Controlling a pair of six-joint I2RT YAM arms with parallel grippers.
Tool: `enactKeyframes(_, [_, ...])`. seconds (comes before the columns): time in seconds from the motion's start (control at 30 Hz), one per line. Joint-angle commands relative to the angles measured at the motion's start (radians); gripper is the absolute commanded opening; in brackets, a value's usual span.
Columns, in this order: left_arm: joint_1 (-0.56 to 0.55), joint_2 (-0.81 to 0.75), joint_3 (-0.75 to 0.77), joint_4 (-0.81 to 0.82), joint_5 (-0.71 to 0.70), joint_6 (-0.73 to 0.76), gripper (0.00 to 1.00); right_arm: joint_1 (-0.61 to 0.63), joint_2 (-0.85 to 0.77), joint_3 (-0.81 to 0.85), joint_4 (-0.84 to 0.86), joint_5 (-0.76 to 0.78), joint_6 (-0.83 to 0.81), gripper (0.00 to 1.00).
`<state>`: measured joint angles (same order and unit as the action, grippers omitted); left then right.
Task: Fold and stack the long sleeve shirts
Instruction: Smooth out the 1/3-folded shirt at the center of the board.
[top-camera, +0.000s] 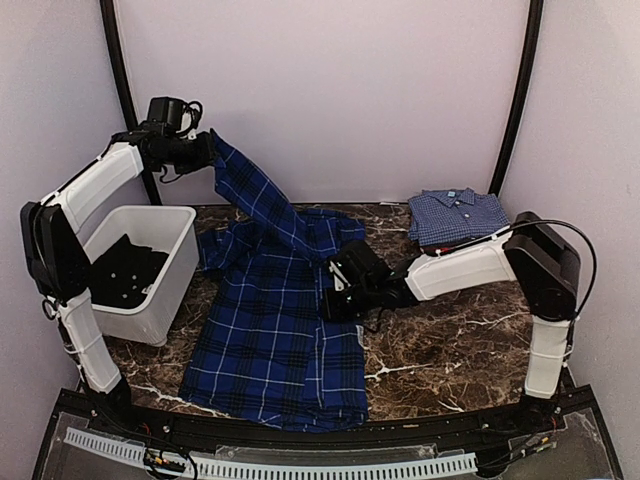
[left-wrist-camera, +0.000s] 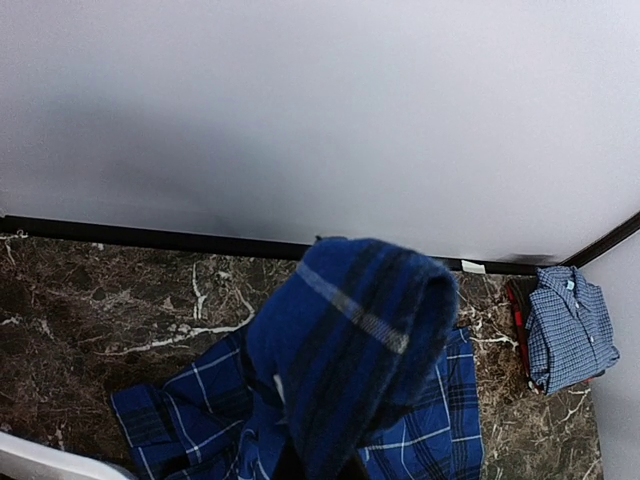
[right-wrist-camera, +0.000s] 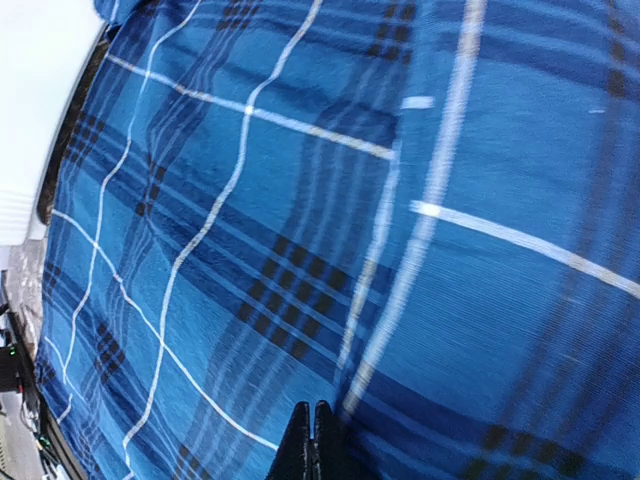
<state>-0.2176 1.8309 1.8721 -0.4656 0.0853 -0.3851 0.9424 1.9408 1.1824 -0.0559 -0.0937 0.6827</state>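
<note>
The deep-blue plaid shirt (top-camera: 270, 340) lies spread down the middle of the table. One sleeve of it rises to my left gripper (top-camera: 205, 152), which is shut on it high by the back wall. In the left wrist view that sleeve (left-wrist-camera: 350, 330) drapes over the fingers and hides them. My right gripper (top-camera: 330, 300) sits low at the shirt's right edge. Its tips (right-wrist-camera: 312, 425) are shut together on the plaid cloth (right-wrist-camera: 300, 200) beside a raised fold. A folded light-blue check shirt (top-camera: 458, 215) lies at the back right on a red one (left-wrist-camera: 517, 305).
A white bin (top-camera: 150, 300) holding dark cloth (top-camera: 125, 270) stands at the left, touching the plaid shirt's edge. Bare marble tabletop (top-camera: 450, 350) shows to the right of the shirt. The back wall stands close behind the left gripper.
</note>
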Motion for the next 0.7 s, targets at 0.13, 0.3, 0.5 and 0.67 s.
enactKeyframes(0.13, [0.005, 0.036, 0.036, -0.032, -0.032, 0.005, 0.0, 0.001, 0.031, -0.048, 0.153, -0.109, 0.026, 0.0])
enactKeyframes(0.3, [0.006, 0.043, 0.026, -0.034, -0.006, 0.013, 0.0, -0.022, -0.098, -0.114, 0.17, -0.116, 0.038, 0.02])
enactKeyframes(0.5, [0.006, 0.033, 0.01, -0.016, 0.017, 0.017, 0.0, -0.06, -0.172, -0.225, 0.258, -0.172, 0.084, 0.02])
enactKeyframes(0.67, [0.006, 0.029, 0.005, -0.019, 0.023, 0.029, 0.0, -0.068, -0.165, -0.339, 0.357, -0.213, 0.137, 0.0])
